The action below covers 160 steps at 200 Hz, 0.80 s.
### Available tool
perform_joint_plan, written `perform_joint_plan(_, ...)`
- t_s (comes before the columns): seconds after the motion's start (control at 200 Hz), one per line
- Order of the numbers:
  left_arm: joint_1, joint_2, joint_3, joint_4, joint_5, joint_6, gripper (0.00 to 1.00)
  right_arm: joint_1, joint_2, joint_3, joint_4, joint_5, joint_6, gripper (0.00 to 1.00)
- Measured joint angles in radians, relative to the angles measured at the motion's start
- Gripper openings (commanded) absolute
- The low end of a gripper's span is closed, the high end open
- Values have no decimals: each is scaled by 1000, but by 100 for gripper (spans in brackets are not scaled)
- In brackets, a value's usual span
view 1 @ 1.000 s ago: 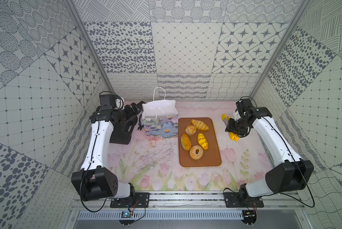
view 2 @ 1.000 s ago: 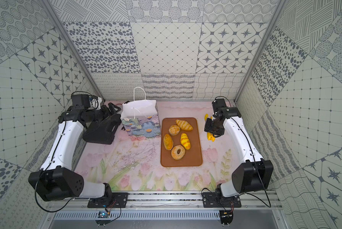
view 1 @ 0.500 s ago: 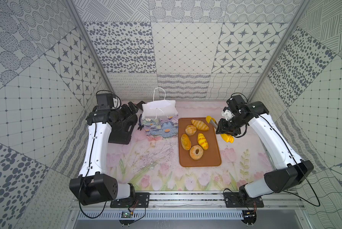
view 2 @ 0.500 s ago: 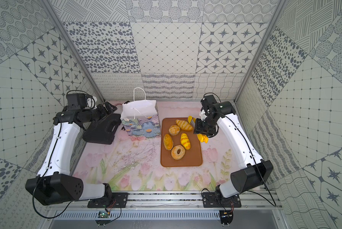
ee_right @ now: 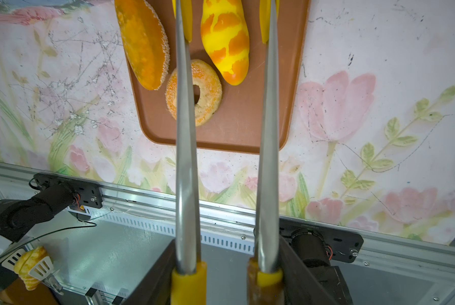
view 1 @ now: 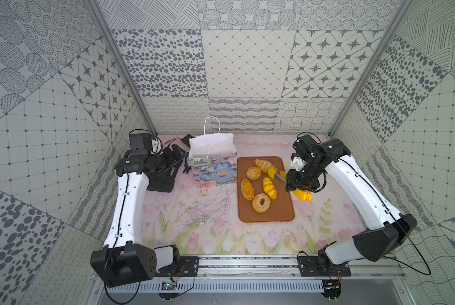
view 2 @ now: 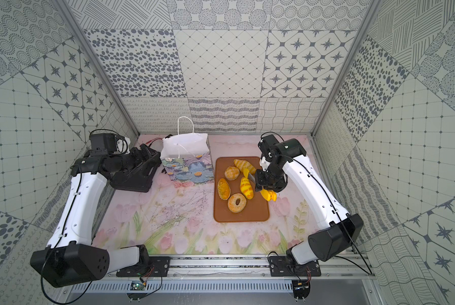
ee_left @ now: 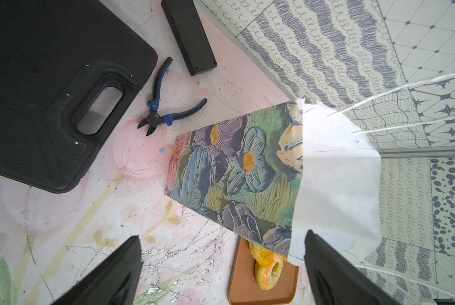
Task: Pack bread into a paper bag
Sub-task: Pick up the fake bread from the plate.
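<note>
A pink tulip-printed tabletop (view 1: 208, 224) sits inside grey patterned tile walls (view 1: 247, 66). The left hand (ee_left: 222, 235) is spread; the right hand (view 1: 296, 182) pinches yellow-handled steel tongs (ee_right: 185, 158).

Both top views look steeply down from high at the front over the whole surface (view 1: 194, 224). The left wrist view sits close by the paper bag (ee_left: 234, 179), the right looks along the tongs (ee_right: 185, 158); all 4 share the tray (ee_right: 242, 118).

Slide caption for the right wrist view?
Right gripper holds tongs, arms spread either side of a striped loaf on the brown tray.
</note>
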Motion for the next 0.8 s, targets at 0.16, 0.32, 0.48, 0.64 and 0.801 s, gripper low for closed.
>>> perform_joint_plan(0.16, 0, -9, -14, -14, 1, -1, 99, 23, 7, -12, 2, 56, -17, 61)
perform_joint_plan(0.32, 0, -9, -17, -29, 0, 0, 99, 33, 41, -14, 10, 89, -44, 60)
perform_joint_plan(0.48, 0, -10, -18, -36, 0, 0, 99, 49, 84, -27, 35, 106, -66, 59)
perform_joint_plan(0.64, 0, -14, -17, -43, 0, 1, 99, 62, 108, -29, 51, 112, -82, 60)
perform_joint_plan(0.801, 0, -20, -23, -46, 0, 4, 99, 72, 136, -29, 60, 119, -100, 60)
